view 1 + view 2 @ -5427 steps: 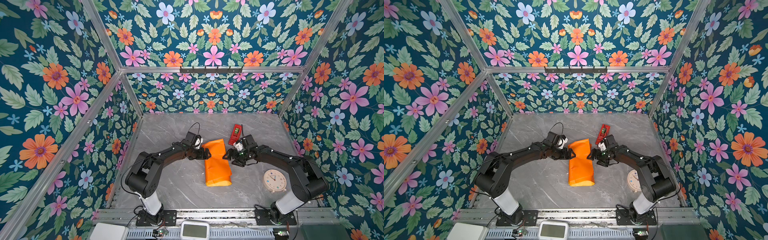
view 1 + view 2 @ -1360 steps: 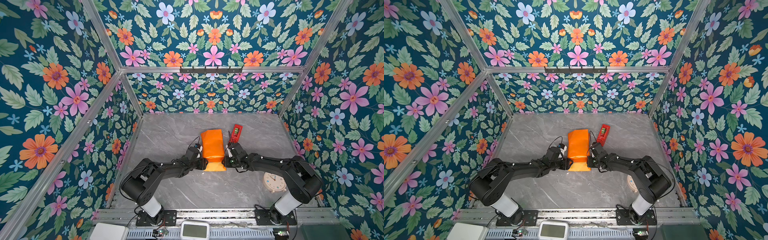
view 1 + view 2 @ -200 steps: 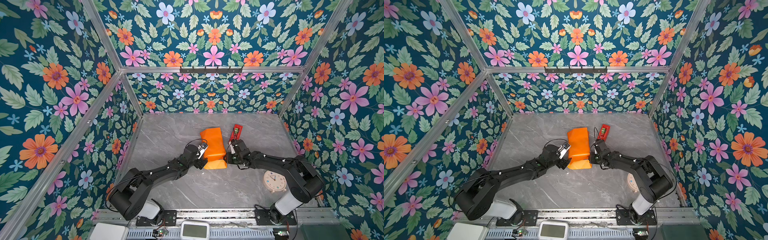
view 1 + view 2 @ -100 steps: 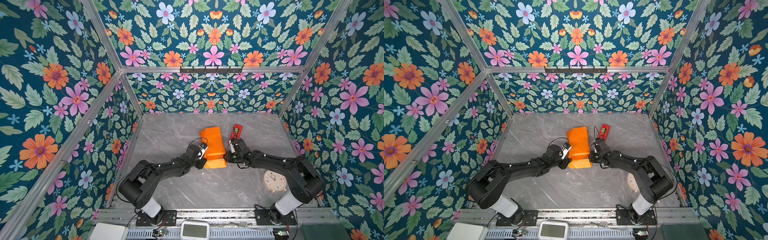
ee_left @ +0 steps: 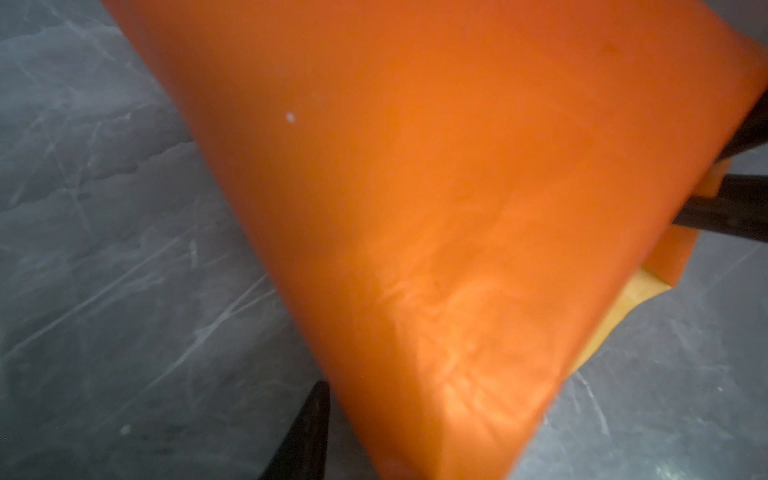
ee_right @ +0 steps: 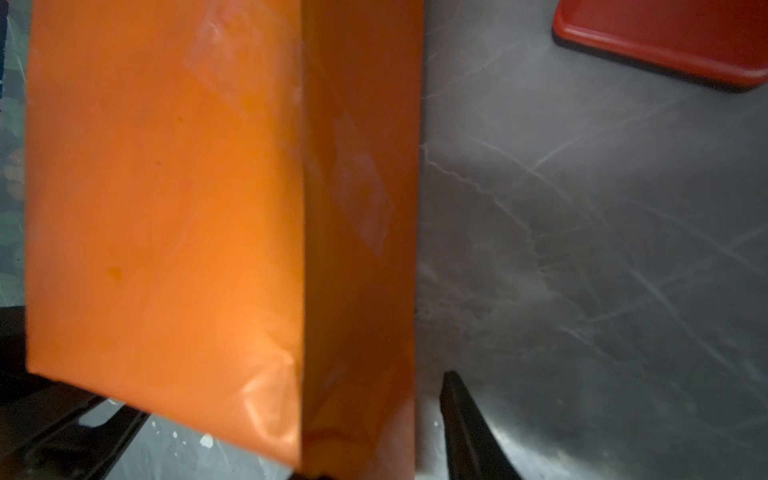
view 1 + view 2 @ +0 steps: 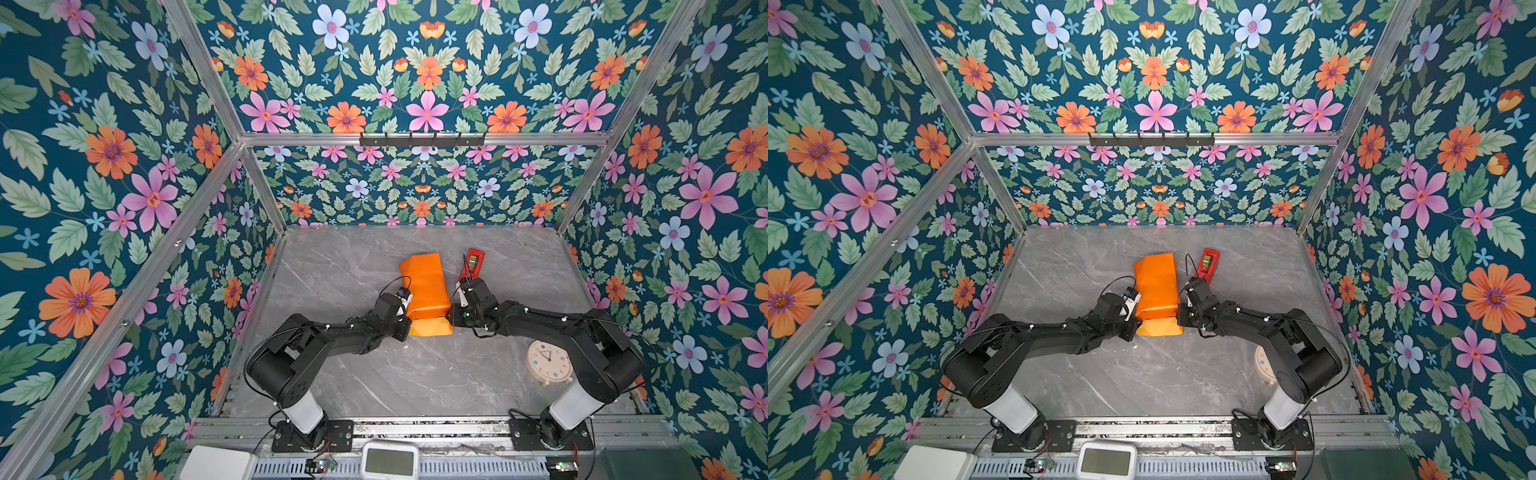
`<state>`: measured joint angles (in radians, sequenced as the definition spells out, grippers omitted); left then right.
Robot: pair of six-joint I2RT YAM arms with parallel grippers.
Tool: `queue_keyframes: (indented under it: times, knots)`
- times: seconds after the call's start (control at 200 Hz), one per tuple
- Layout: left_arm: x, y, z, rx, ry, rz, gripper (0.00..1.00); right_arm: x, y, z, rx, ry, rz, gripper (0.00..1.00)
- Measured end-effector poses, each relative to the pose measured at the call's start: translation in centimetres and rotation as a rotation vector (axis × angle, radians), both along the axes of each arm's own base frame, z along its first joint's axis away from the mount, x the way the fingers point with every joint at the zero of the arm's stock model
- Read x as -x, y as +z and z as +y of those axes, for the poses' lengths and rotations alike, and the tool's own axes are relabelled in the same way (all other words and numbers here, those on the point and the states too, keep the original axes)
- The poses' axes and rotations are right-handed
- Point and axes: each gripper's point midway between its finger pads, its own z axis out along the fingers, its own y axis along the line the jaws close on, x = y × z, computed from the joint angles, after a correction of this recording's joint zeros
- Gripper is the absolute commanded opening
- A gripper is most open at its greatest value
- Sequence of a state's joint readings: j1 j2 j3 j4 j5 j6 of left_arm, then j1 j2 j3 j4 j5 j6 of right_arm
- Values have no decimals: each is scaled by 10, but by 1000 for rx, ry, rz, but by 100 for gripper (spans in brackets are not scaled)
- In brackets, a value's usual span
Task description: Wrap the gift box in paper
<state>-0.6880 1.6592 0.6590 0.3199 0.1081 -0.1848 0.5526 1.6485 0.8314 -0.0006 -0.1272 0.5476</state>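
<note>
desk (image 7: pixel 353 257), grey marble, items listed left to right. left end effector (image 7: pixel 408 322) sat low against the near left edge of the paper (image 7: pixel 424 282). one finger (image 5: pixel 303 436) showed, and spread or pinching could not be told. paper lay mid-desk, folded into a long orange parcel with a yellow flap at its near end. gift box could not be seen. right end effector (image 7: pixel 451 316) sat at the parcel's near right edge, grip likewise could not be told. red gadget (image 7: pixel 473 262) lay just right of the parcel. clock (image 7: pixel 548 361) lay near the right arm.
</note>
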Motion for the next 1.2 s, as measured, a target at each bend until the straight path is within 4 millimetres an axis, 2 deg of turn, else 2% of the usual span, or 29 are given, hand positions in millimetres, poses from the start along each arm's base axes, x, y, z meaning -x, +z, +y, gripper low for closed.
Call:
queue_keyframes:
  times: [0.135,0.29,0.475,0.65,0.74,1.075,1.2]
  knots:
    - [1,-3,-2,30,29,27,24,-1,1,0,2,-4,-3,24]
    - [2,-6,-4,57,62,48,18,2,-14,0,24,-5,29,15]
    - [4,-8,-6,89,100,71,12,1,-15,1,22,-18,32,9]
    - [5,-8,-9,107,130,82,0,1,-14,2,24,-20,30,3]
    - [6,-8,-9,117,145,90,0,1,-14,3,23,-27,33,0]
    - [11,-9,-12,155,168,100,0,2,-17,1,34,-46,33,0]
    - [17,-6,-10,168,165,109,37,3,-16,0,35,-46,33,0]
